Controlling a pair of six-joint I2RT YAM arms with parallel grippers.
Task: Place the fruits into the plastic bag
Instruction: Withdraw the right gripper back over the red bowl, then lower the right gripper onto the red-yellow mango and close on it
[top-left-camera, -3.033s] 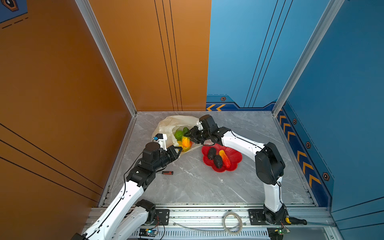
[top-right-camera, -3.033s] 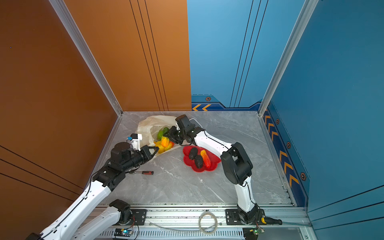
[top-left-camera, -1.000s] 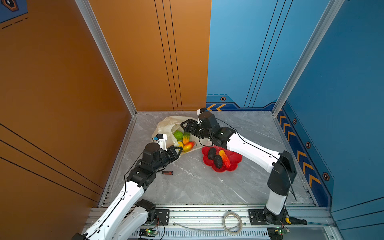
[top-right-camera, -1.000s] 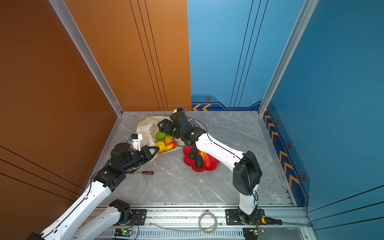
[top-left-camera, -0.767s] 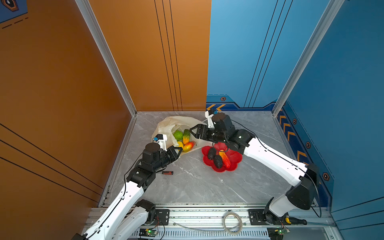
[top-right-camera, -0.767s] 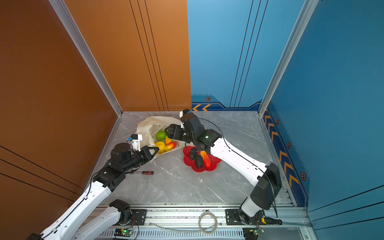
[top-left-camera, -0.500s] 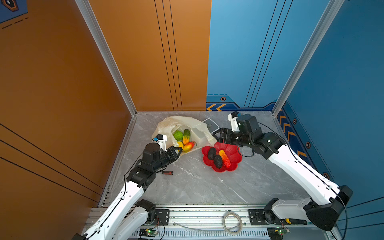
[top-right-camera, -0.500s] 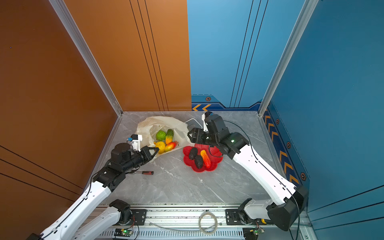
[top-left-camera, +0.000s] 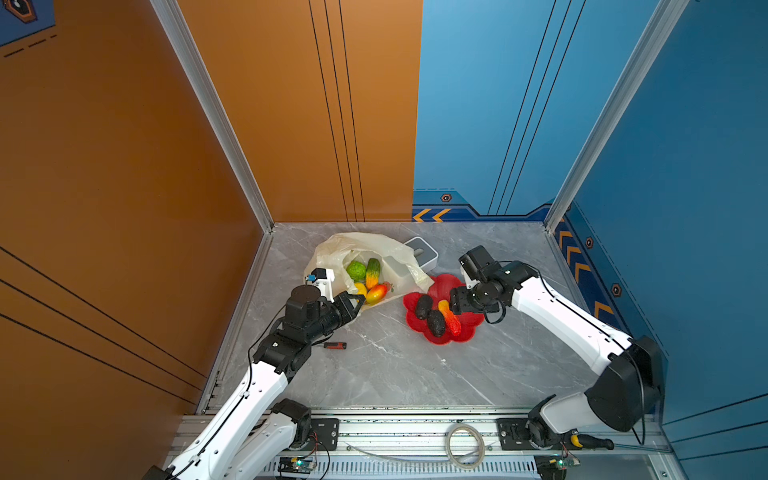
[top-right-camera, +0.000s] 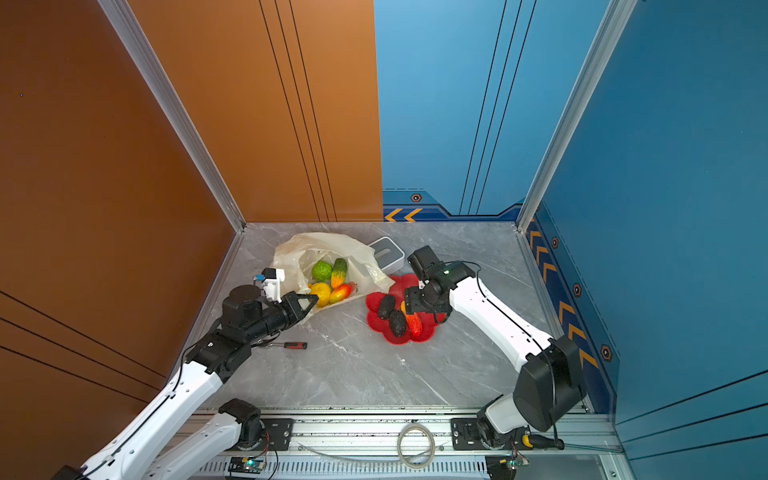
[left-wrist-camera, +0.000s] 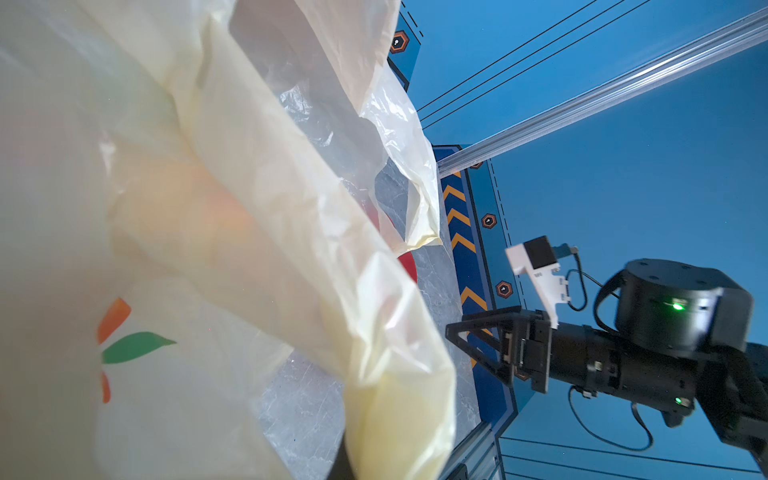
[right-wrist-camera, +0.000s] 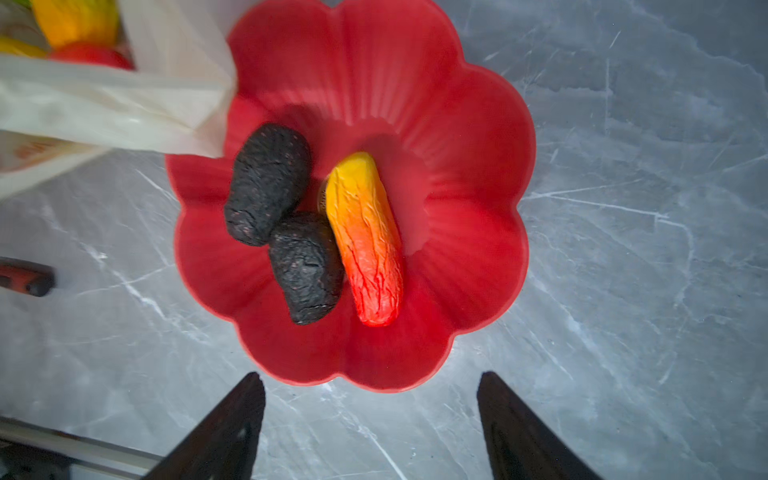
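Three fruits lie in the red dish at the centre of my right wrist view. Four more sit inside the plastic bag, left of the dish in both top views. My left gripper pinches the bag's rim, and my right gripper hangs spread over the dish.

- The right gripper has left the mouth of the plastic bag. It now hangs over the red dish, jaws apart, empty.
- A green-orange oblong fruit now lies inside the bag, beside the green round fruit.
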